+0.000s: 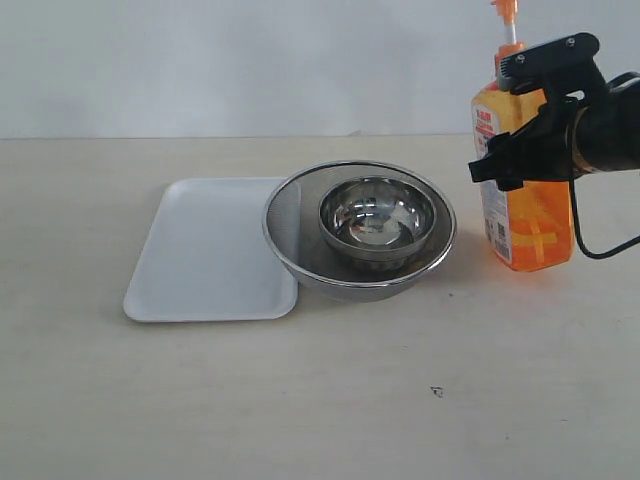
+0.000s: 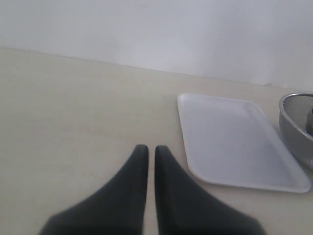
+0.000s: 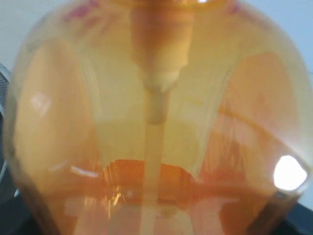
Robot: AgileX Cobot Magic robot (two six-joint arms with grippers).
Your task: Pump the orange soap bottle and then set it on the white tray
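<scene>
The orange soap bottle stands upright at the far right of the table, its pump head rising to the top edge of the exterior view. My right gripper reaches in from the right and is shut on the bottle's upper body, one black finger against each side. In the right wrist view the translucent orange bottle fills the picture and hides the jaws. The white tray lies flat left of centre, with nothing on it. My left gripper hovers over bare table next to the tray, shut and empty.
A round steel mesh strainer holding a shiny steel bowl sits between tray and bottle, overlapping the tray's right edge. The strainer's rim shows in the left wrist view. A black cable hangs by the bottle.
</scene>
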